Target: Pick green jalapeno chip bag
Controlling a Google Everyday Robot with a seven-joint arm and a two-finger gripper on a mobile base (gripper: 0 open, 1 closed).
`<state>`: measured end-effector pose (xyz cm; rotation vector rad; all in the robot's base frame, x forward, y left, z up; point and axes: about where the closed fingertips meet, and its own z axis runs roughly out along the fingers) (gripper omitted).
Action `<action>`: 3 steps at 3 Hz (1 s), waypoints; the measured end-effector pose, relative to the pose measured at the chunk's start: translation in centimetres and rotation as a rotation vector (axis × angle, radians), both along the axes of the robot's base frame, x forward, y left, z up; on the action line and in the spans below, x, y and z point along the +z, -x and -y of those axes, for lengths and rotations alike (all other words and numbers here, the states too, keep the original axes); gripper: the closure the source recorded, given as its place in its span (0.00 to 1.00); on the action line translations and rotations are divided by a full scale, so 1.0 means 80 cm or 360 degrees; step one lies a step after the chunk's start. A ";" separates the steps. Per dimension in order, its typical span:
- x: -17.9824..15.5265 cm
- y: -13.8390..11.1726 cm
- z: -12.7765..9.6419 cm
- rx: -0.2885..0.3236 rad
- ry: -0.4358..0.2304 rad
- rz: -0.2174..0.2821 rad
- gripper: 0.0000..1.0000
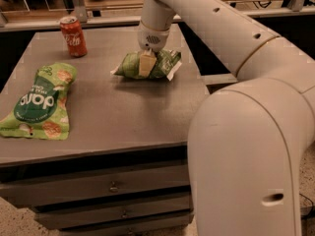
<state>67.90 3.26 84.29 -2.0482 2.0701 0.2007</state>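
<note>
The green jalapeno chip bag (160, 64) is a small puffy olive-green bag with white ends. It lies on the grey table (113, 112) toward the back, right of the middle. My gripper (146, 64) reaches down from above onto the middle of the bag. One pale finger (145, 66) shows in front of the bag, pressed against it; the other finger is hidden behind it. The bag rests on the table.
A larger flat bright-green bag with big white letters (40, 101) lies at the table's left. A red soda can (73, 36) stands at the back left. My white arm (246, 107) fills the right side. Drawers (113, 187) sit below the table's front edge.
</note>
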 end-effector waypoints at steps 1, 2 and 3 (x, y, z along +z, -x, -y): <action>0.106 0.032 0.062 0.0012 -0.0265 0.0146 1.00; 0.158 0.048 0.092 0.0010 -0.0394 0.0216 1.00; 0.156 0.043 0.087 0.0009 -0.0404 0.0226 1.00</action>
